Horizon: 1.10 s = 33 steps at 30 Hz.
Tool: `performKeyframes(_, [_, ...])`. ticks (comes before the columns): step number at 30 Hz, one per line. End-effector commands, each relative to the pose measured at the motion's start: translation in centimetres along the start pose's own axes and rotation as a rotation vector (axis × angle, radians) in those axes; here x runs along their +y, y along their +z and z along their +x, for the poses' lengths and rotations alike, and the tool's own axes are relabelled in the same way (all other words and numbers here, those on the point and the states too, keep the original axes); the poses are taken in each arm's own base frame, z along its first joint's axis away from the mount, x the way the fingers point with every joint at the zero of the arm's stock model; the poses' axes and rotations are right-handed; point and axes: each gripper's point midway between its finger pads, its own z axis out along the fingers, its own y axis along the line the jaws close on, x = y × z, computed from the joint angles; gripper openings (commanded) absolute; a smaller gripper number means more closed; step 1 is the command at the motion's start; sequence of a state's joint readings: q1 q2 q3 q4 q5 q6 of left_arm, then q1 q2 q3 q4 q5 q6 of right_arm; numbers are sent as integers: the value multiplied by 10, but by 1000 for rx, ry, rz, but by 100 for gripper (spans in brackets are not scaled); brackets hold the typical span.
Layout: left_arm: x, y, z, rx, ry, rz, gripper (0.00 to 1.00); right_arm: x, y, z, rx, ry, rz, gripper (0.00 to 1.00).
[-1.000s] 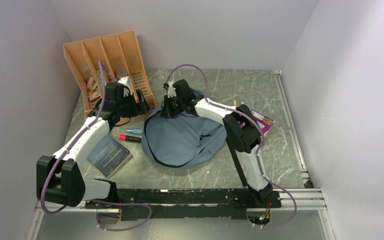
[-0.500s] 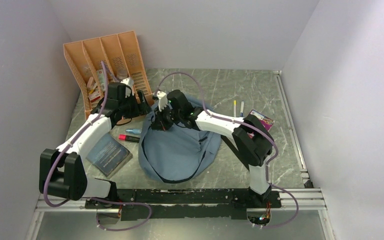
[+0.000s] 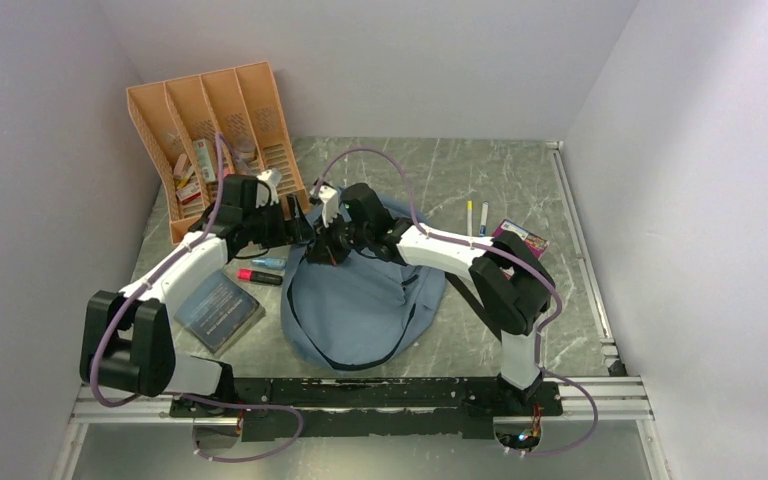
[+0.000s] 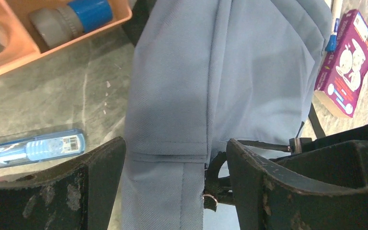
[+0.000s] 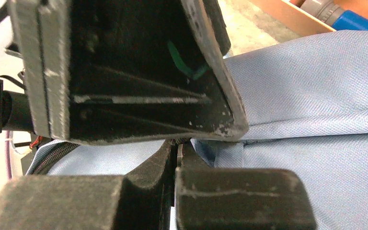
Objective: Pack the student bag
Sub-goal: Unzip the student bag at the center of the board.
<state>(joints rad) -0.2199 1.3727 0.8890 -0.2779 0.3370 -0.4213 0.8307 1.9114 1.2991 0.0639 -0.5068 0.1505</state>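
The student bag lies flat in the middle of the table, grey-blue with a dark zipper line. Both grippers meet at its far-left top edge. My left gripper is open and straddles a raised fold of the bag's fabric, its two fingers on either side with a little room left. My right gripper is shut on the bag's thin metal zipper pull, right beside the left gripper. In the left wrist view the pull's dark loop and small ring show next to the fold.
An orange desk organizer with small items stands at the back left. A dark book, a red marker and a blue tube lie left of the bag. Two pens and a purple box lie to its right.
The right gripper has pulled the bag's top edge up and toward the front, and the bag has shifted and bunched. The left gripper has moved right, up to the bag's edge, staying open.
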Motion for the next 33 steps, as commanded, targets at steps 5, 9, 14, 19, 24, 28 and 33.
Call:
performKeyframes(5, [-9,22,15,92,66,32,68,19,-16,-29,-92,-75,-58,0])
performKeyframes(9, [-12,26,20,109,85,42,44,23,-18,-29,-93,-80,-73,0])
performKeyframes(14, [-15,29,16,106,99,54,11,31,-17,-26,-71,-102,-104,0])
performKeyframes(19, [-18,34,12,104,96,65,5,53,-15,-13,-20,-136,-173,0])
performKeyframes(24, [-15,38,9,103,96,47,5,82,-15,1,11,-156,-252,0])
performKeyframes(28, [-12,42,9,107,88,39,5,98,-17,11,28,-172,-294,0])
performKeyframes(33, [-13,45,8,107,76,44,5,106,-23,21,61,-197,-305,0])
